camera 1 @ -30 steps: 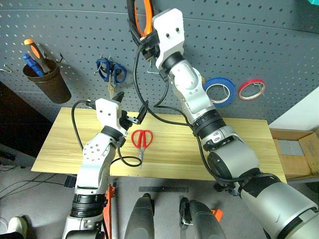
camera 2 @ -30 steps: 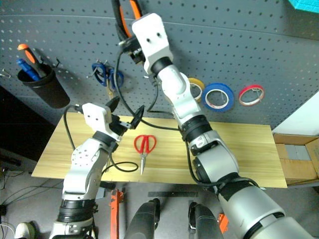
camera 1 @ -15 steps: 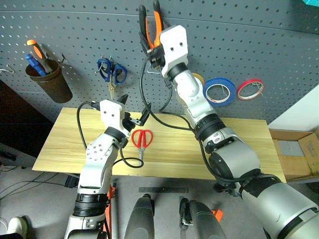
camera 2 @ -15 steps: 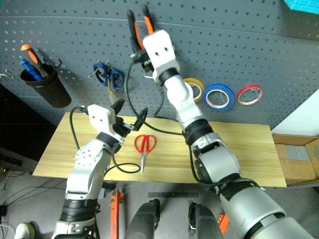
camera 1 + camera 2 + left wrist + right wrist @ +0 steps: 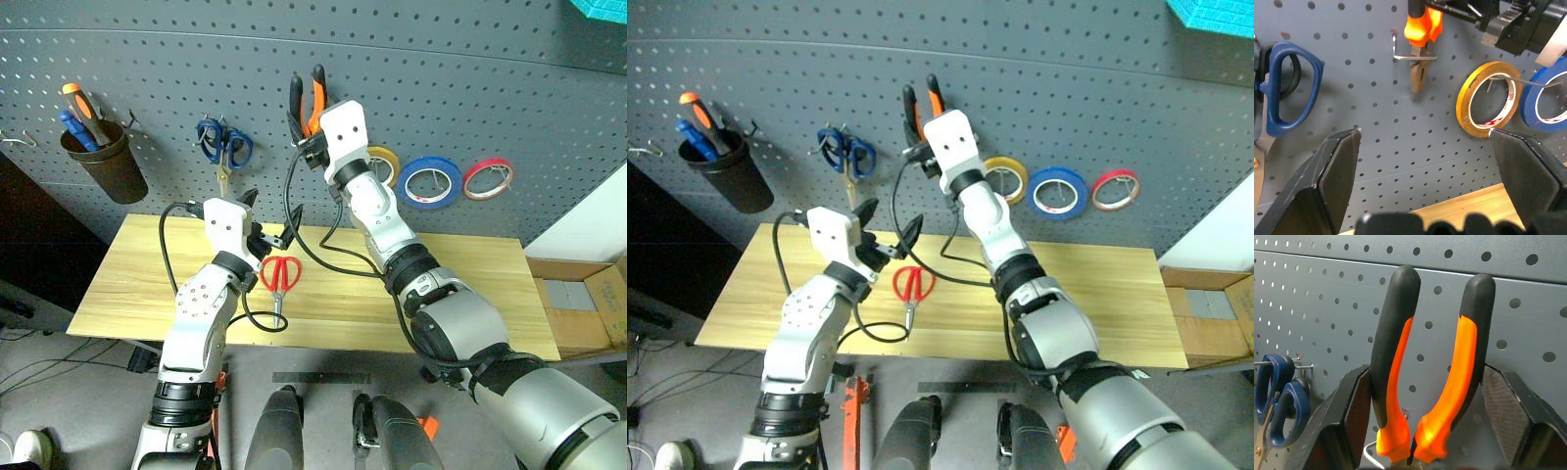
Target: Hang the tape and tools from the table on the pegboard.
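On the pegboard the tape already hangs at three o'clock of my right gripper, whose fingers clasp the pliers nose-down at a hook, while the red-handled scissors remain on the table under my wide-open, empty left gripper.

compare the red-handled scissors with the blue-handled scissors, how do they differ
The red-handled scissors lie flat on the pale wooden table, blades pointing toward the table's near edge; the blue-handled scissors hang on the dark grey pegboard, blades pointing down. Handle colour differs: red against blue. The red pair is still to be hung; the blue pair already sits on a hook. Both have two loop handles and closed blades.
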`<state>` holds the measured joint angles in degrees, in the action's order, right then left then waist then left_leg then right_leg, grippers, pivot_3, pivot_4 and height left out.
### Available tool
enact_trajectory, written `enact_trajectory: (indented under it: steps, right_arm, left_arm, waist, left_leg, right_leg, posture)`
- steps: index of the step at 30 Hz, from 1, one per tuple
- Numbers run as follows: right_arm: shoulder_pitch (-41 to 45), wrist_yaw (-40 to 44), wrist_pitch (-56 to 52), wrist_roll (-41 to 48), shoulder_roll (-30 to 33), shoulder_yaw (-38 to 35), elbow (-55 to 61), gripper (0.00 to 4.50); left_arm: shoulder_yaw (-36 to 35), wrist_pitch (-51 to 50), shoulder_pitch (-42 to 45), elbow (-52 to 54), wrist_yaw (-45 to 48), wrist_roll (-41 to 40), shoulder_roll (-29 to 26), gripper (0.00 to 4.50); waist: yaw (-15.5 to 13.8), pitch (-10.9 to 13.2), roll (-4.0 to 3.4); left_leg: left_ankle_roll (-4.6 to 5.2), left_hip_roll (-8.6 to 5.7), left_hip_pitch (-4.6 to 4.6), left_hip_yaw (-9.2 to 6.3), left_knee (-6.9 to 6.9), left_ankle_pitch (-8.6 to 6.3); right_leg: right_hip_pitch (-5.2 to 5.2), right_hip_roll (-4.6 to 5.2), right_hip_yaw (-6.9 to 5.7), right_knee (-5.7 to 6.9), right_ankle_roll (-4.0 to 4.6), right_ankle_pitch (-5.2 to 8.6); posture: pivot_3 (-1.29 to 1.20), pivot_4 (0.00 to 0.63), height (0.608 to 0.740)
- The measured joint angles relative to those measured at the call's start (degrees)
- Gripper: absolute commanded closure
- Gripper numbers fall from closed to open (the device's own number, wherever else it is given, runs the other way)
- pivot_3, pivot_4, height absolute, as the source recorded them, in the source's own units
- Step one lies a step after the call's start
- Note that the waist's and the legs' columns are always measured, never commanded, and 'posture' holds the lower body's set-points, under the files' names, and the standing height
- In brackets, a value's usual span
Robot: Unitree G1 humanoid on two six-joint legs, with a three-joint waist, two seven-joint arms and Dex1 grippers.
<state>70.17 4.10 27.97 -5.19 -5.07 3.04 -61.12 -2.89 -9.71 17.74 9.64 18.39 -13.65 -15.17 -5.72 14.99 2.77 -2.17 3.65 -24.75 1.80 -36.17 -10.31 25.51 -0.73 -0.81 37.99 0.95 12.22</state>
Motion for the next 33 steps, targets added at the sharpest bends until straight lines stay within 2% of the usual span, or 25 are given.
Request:
enact_trajectory:
  steps: [3, 16, 22, 26, 33]
  right_arm:
    - [-1.6, 1.8, -2.4, 0.2, -0.3, 0.1, 0.0, 0.01]
    - [-3.4, 3.3, -5.9, 0.2, -0.1, 0.4, 0.4, 0.01]
    - [-7.3, 5.6, -8.3, 1.0, 0.0, 0.5, 8.0, 0.01]
    - [-15.8, 10.7, -14.7, 3.4, 0.4, 1.6, 23.3, 0.01]
    - [-38.0, 21.1, -41.2, 14.4, 7.0, 6.4, 66.0, 0.01]
  left_arm:
    - [-0.1, 0.0, 0.0, 0.0, 0.1, 0.0, -0.2, 0.0]
    - [-0.1, 0.0, 0.0, -0.3, 1.0, 0.0, -0.2, 0.0]
    - [-0.3, 0.0, 0.0, -0.3, 1.0, 0.0, -0.4, 0.0]
    - [-0.5, -1.2, -1.0, 0.6, 0.7, 0.2, -1.2, 0.0]
    - [-2.8, -10.8, -4.8, 4.7, -1.9, 2.2, -6.6, 0.0]
  waist:
    - [0.2, -0.2, 0.0]
    - [1.3, -0.2, 0.0]
    - [1.2, -0.2, 0.0]
    - [1.2, -0.2, -0.01]
    - [1.2, -0.2, -0.06]
  left_leg:
    - [0.05, 0.0, 0.01, 0.0, 0.0, 0.03]
    - [0.09, 0.02, 0.01, -0.01, 0.03, 0.06]
    - [0.09, 0.02, 0.0, -0.01, 0.04, 0.06]
    - [0.09, 0.03, -0.01, -0.01, 0.07, 0.05]
    - [0.09, 0.08, 0.03, -0.07, 0.09, 0.05]
  right_leg:
    - [-0.02, 0.0, 0.0, 0.01, 0.0, 0.0]
    - [0.0, 0.0, 0.0, 0.0, -0.04, 0.02]
    - [-0.01, 0.0, 0.02, -0.02, -0.05, 0.03]
    - [0.0, 0.01, 0.04, -0.05, -0.07, 0.03]
    - [0.0, 0.03, -0.01, -0.03, -0.08, 0.08]
  posture:
    - [0.22, 0.182, 0.74]
    - [0.22, 0.19, 0.74]
    - [0.22, 0.193, 0.74]
    - [0.22, 0.207, 0.74]
    - [0.18, 0.236, 0.74]
